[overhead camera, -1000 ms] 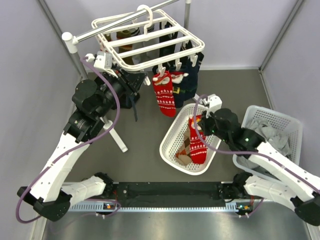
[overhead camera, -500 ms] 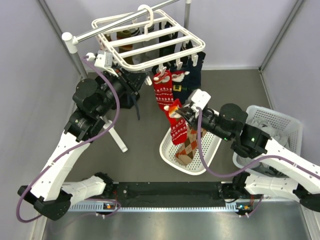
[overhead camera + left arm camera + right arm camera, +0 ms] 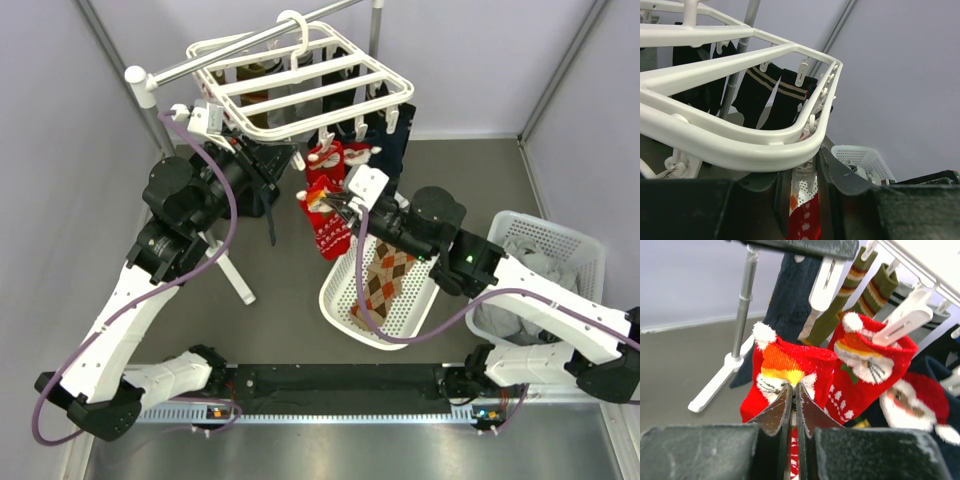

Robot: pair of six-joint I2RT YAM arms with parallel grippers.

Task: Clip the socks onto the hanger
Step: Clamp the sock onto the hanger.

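right end effector [image 3: 795, 390] clamped on santa sock [image 3: 790, 360] | left end effector [image 3: 800, 170] astride clip [image 3: 826, 280], grip unclear | risk: limp cuff missing clip ahead

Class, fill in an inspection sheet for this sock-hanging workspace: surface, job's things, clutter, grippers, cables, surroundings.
Surface: grey table carrying two baskets.
Job's things: white hanger on a rail, clipped socks hanging; one red sock unclipped.
Clutter: oval basket holding an argyle sock; square basket of grey laundry.
Grippers: right gripper shut on the red sock; left gripper fingers flank a clip, grip unclear.
Cables: purple cable looping along each arm.
Surroundings: plain walls, metal corner strips; black beam and wiring at the front edge.
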